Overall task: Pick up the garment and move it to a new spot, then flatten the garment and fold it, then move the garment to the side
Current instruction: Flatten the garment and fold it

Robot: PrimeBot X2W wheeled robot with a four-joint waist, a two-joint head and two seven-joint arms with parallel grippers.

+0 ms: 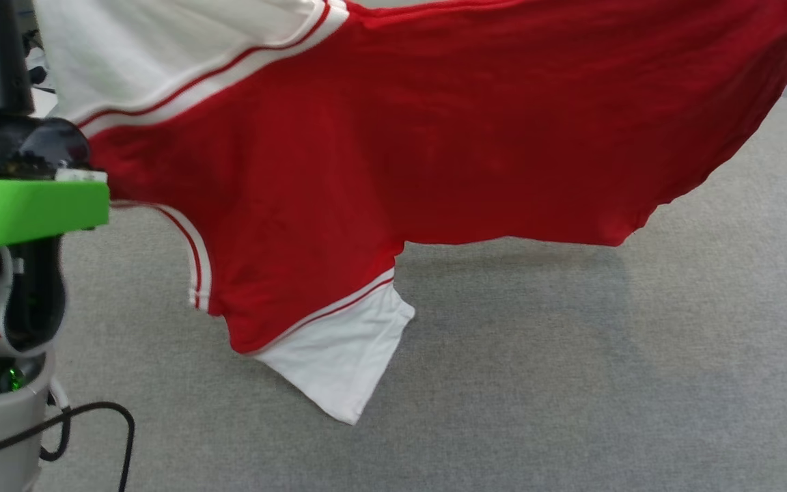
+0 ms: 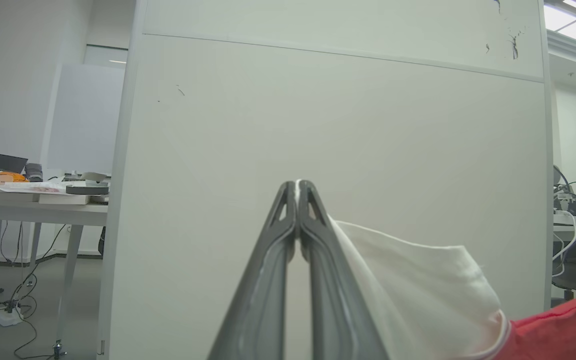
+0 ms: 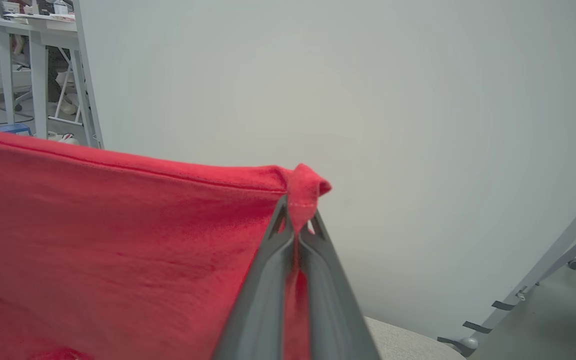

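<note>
Garment [image 1: 434,137] held up in air, spread wide between two arms, plain red side showing in head view. Left gripper [image 2: 297,187] clamped tight on edge of white sleeve [image 2: 418,290], sliver of white cloth pinched at tips. Right gripper [image 3: 298,210] closed on red hem corner [image 3: 304,186], small tuft poking above tips. Cloth sags in middle. Other white sleeve [image 1: 339,362] dangles low over grey surface [image 1: 605,383]; cannot tell if it touches. Pale partition [image 2: 318,125] stands behind.
</note>
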